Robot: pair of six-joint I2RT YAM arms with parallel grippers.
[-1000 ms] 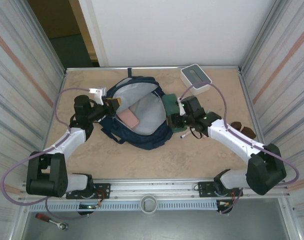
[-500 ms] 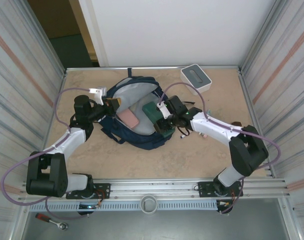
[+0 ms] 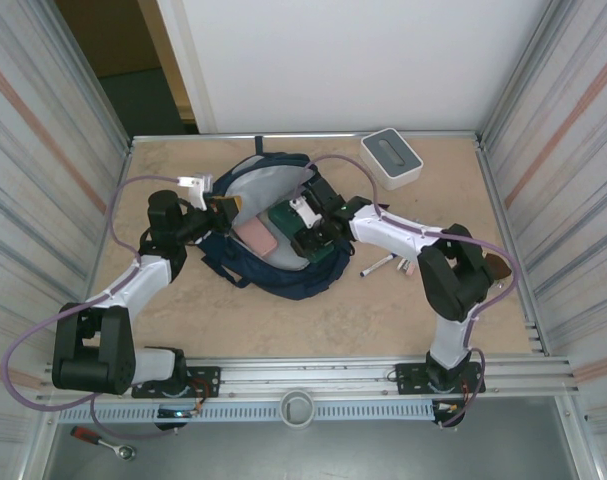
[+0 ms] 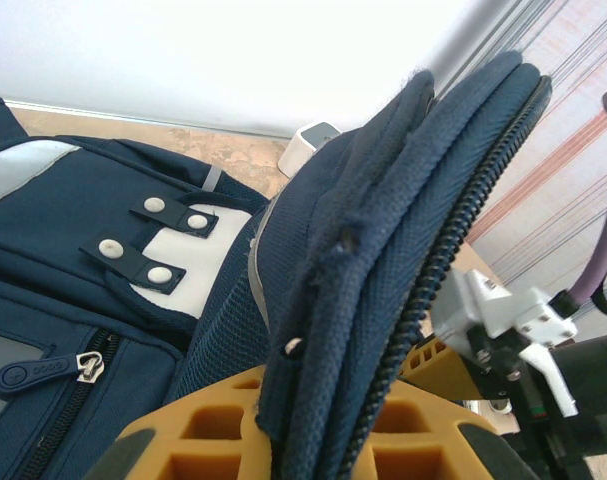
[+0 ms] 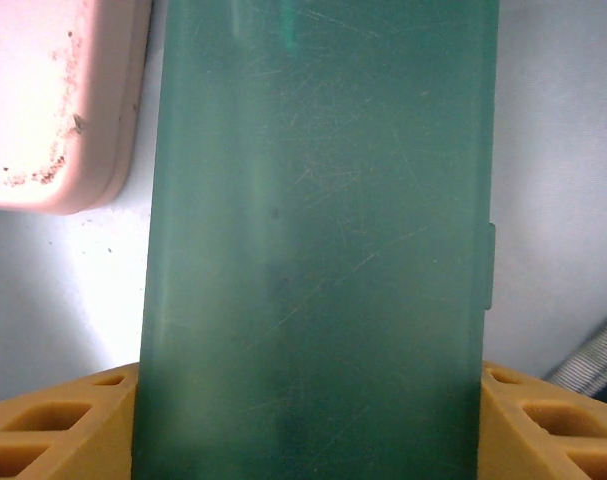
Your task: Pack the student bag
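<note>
The student bag, navy blue, lies open in the middle of the table with its pale grey lining facing up. My left gripper is shut on the bag's left rim and holds the flap up. In the left wrist view the zip edge runs between the orange fingers. My right gripper reaches into the opening, shut on a flat green case that hangs just over the lining. A pink case lies inside the bag to the left, and its corner shows beside the green one.
A white box stands at the back right. A pen and a small pink thing lie on the table right of the bag. A brown object sits near the right wall. Corrugated walls close in both sides.
My right arm has swung left with the green case, from the bag's right edge to over the grey lining inside the opening. The left arm has stayed still.
</note>
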